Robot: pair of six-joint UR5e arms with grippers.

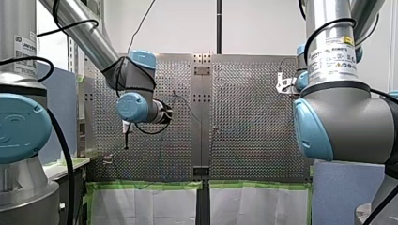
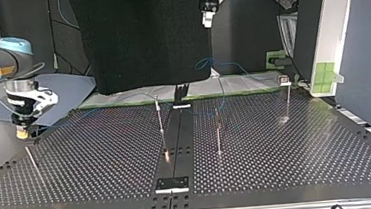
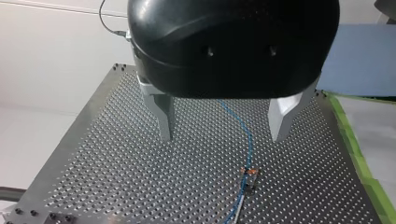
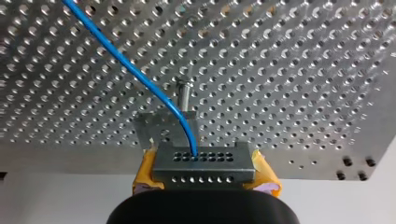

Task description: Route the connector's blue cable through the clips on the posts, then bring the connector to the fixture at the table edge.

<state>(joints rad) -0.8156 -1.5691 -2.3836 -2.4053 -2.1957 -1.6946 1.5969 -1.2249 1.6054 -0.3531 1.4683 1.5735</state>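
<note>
My right pincer point(image 4: 204, 175) grips the connector point(image 4: 204, 163) between yellow pads point(image 4: 145, 173), close over the counter point(image 4: 303, 70) near its edge, and the cable point(image 4: 140, 77) leaves its face and bends past a post point(image 4: 185, 95) just ahead. Farther off, my left pincer point(image 3: 224, 126) hangs wide and empty above the cable where it meets a clip point(image 3: 251, 172). I judge a hard pull could snag the cable on that post, drag it from the clip, or twist the connector in the pads.
</note>
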